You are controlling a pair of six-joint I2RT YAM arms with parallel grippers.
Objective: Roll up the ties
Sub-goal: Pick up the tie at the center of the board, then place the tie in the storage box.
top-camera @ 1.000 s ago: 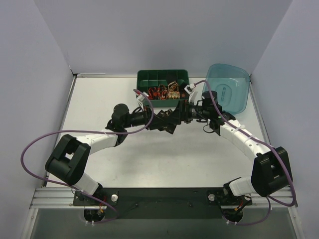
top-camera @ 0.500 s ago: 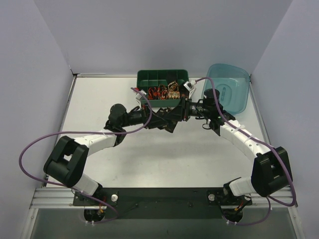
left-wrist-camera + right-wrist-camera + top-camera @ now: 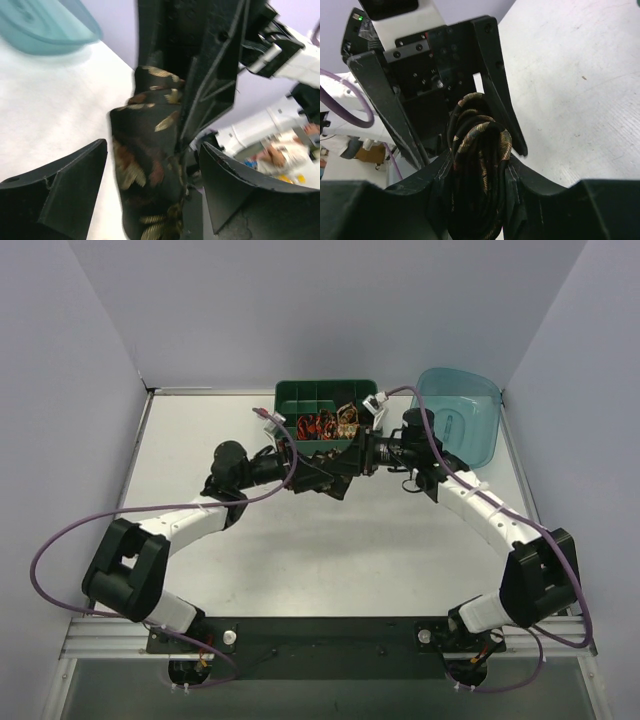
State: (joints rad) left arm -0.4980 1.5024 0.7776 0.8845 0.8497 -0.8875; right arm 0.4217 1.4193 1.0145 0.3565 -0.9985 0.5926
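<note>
One rolled tie pinched by right gripper, cut off at frame bottom, left gripper spread either side, blurred

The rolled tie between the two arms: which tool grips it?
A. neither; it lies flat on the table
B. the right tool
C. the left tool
B: in the right wrist view the right tool is clamped on the rolled tie, while the left tool stands open, with a gap on each side of the fabric.
</note>
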